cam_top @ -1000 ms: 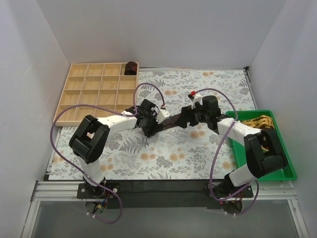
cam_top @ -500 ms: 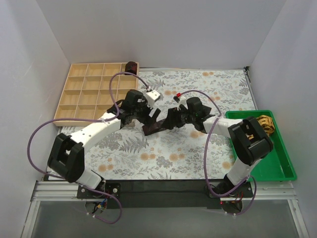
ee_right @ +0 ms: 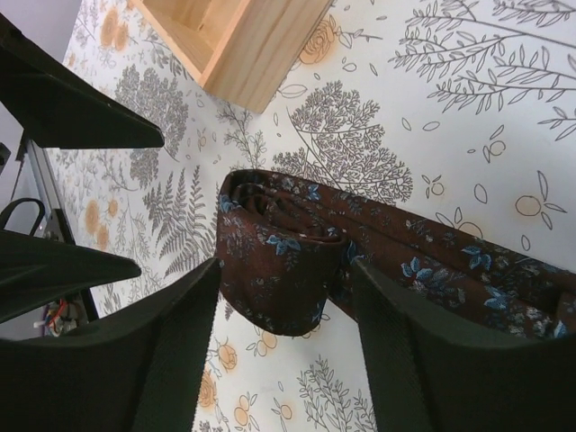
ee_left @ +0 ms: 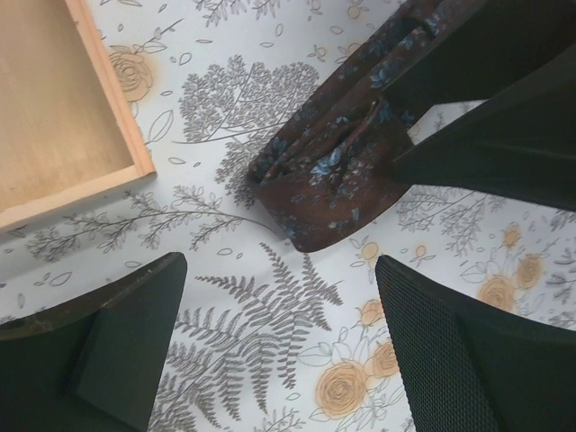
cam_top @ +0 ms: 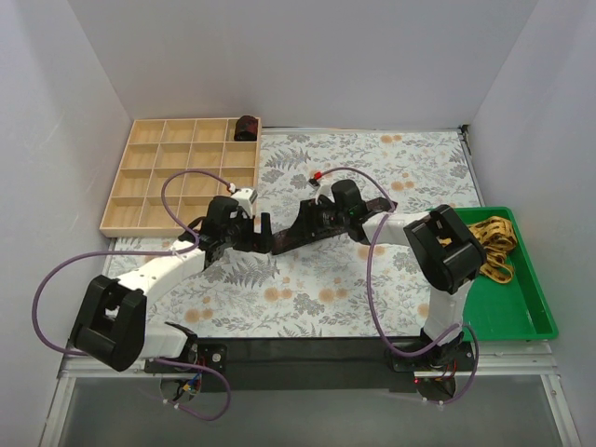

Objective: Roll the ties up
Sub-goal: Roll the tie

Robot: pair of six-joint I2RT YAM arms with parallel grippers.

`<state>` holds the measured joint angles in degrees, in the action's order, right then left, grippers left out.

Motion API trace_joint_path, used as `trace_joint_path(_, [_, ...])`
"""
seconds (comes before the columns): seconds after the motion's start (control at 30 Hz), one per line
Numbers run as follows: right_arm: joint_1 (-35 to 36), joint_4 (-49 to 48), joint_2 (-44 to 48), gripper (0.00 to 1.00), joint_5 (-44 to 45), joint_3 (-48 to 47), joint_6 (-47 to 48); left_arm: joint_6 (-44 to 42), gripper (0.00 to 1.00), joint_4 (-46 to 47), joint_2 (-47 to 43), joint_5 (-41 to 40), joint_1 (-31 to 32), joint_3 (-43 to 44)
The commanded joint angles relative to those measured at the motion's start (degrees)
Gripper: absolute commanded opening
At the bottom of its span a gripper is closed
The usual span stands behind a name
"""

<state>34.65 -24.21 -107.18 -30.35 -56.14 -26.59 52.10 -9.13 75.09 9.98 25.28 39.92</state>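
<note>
The dark patterned tie [ee_left: 324, 184] lies stretched across the middle of the floral tablecloth [cam_top: 307, 298], its near end folded over into a loose first turn. The right gripper [ee_right: 283, 270] straddles that folded end, fingers apart and close against both its sides; whether they actually pinch it I cannot tell. The left gripper [ee_left: 281, 270] hovers just beside the tie's tip with its fingers spread wide and nothing between them. Farther off, a small dark rolled tie [cam_top: 246, 127] sits in the top right compartment of the wooden tray [cam_top: 118, 175]. A yellow tie [cam_top: 491, 244] lies heaped in the green bin [cam_top: 507, 317] at the right.
</note>
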Motion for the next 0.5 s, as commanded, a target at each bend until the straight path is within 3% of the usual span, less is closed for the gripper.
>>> trace_joint_path(0.0, [0.3, -3.1, -1.7, 0.55, -2.2, -1.7, -2.2, 4.8, 0.79, 7.3, 0.5, 4.2, -0.5, -0.7])
trace_joint_path(0.1, [0.3, -4.5, -3.4, 0.47, -3.3, -1.4, -3.1, 7.0, 0.79, 11.0, 2.3, 6.4, -0.6, -1.7])
trace_joint_path(0.3, [0.3, -8.1, -6.5, 0.2, -6.1, -1.6, -5.8, 10.2, 0.78, 13.6, 5.5, 6.7, -0.6, -3.0])
trace_joint_path(0.47, [0.2, -11.0, -8.4, 0.15, -8.6, -1.9, -7.9, 12.9, 0.78, 15.4, 5.8, 4.4, -0.8, -5.3])
